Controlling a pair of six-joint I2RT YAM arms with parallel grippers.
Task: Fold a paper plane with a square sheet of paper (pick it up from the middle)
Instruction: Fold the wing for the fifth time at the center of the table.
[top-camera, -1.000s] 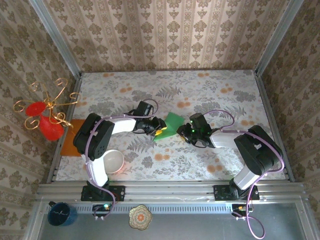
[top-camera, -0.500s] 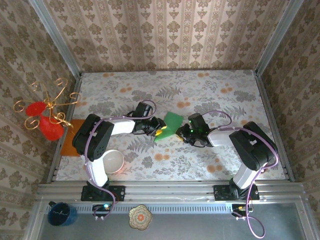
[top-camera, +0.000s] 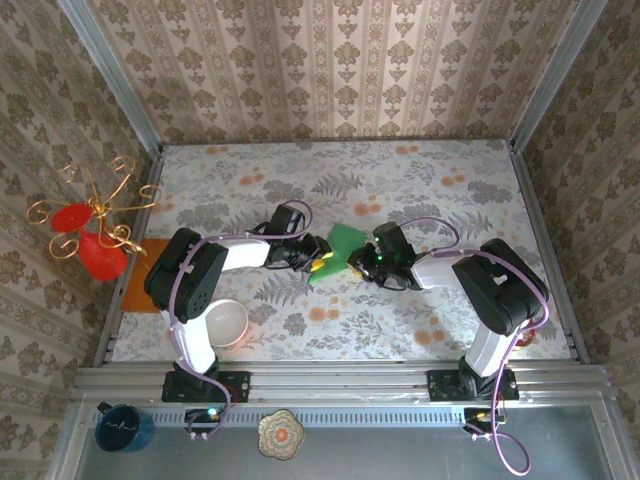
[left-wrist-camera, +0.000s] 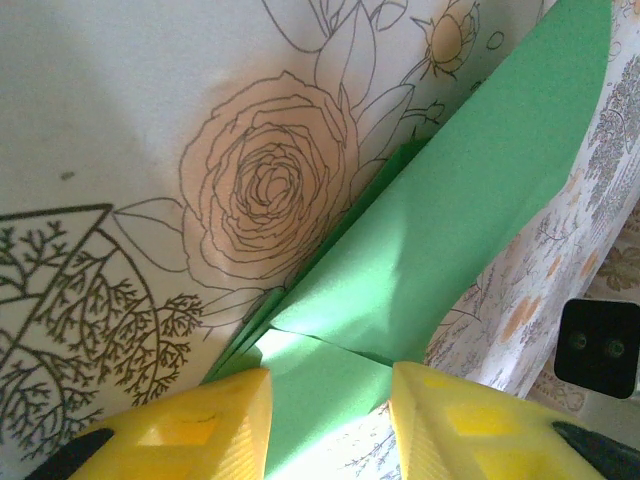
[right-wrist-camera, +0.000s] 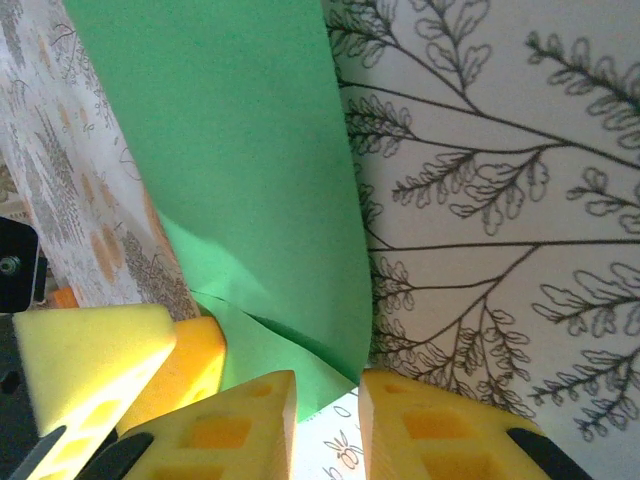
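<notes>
Top external view: the green paper (top-camera: 345, 242) lies near the middle of the flowered table (top-camera: 450, 190), partly folded, with the two arms reaching in low from either side. The left gripper (top-camera: 318, 260) meets the paper's near left corner and the right gripper (top-camera: 358, 262) its near right edge, close beside each other.

On the left wrist camera, the yellow fingers (left-wrist-camera: 200, 425) stand a clear gap apart. A flap of the paper lies flat in that gap with nothing pinched, and the folded layers fan out along a crease beyond it.

On the right wrist camera, the fingers (right-wrist-camera: 230, 425) are almost together, leaving only a slim slit. The paper's corner ends right at the mouth of that slit, and I cannot tell whether they have hold of it.

A white bowl (top-camera: 226, 323) and an orange sheet (top-camera: 140, 262) sit well off to the left.
</notes>
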